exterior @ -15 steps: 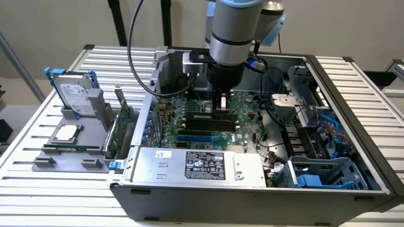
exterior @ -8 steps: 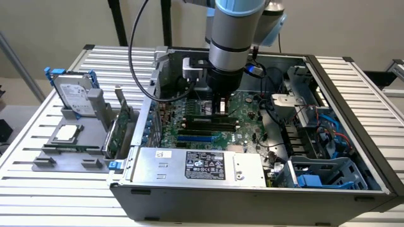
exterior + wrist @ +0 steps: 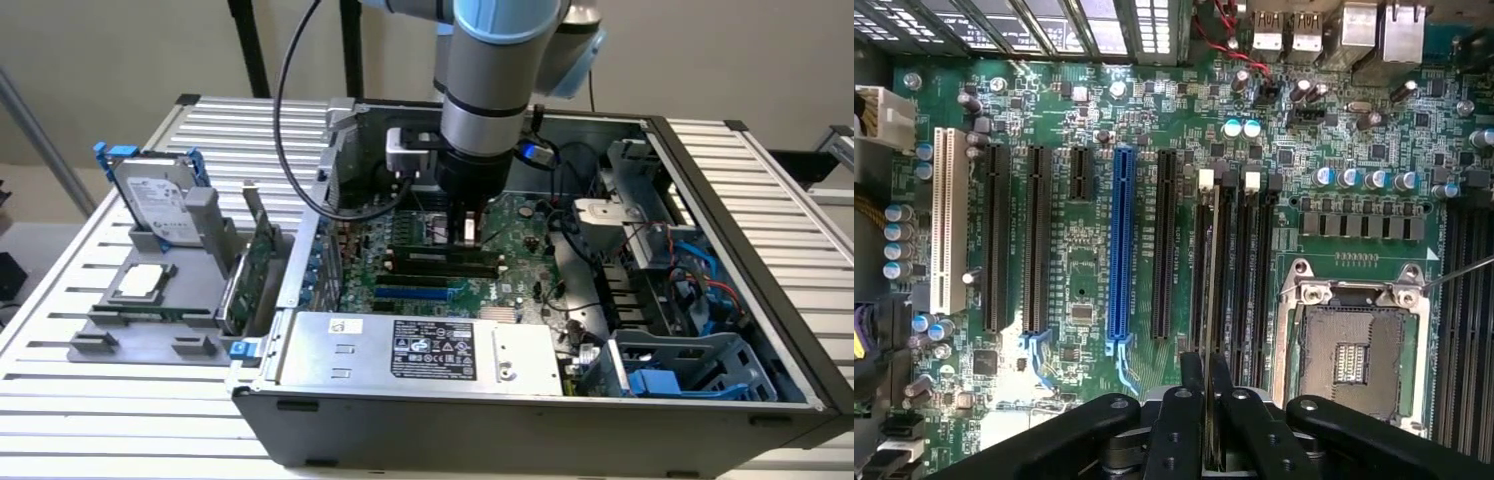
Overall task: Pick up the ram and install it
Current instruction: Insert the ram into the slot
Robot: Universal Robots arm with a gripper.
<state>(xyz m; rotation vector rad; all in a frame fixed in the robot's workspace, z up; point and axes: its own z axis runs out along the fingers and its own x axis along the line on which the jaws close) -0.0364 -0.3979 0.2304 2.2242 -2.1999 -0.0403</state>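
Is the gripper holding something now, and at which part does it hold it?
The gripper holds the ram, seen edge-on in the wrist view, by its upper edge, over the memory slots of the motherboard.

An open computer case (image 3: pixel 747 200) sits beside a hard drive (image 3: pixel 154 200) on a gray holder (image 3: pixel 100 340).

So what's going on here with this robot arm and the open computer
The robot arm has reached into the open computer case lying on its side, and its tool is shut on the ram, holding the stick edge-on above the motherboard. The stick lines up with the memory slots beside the empty CPU socket. Outside the case, on the exterior view's left, a hard drive sits in a gray holder.
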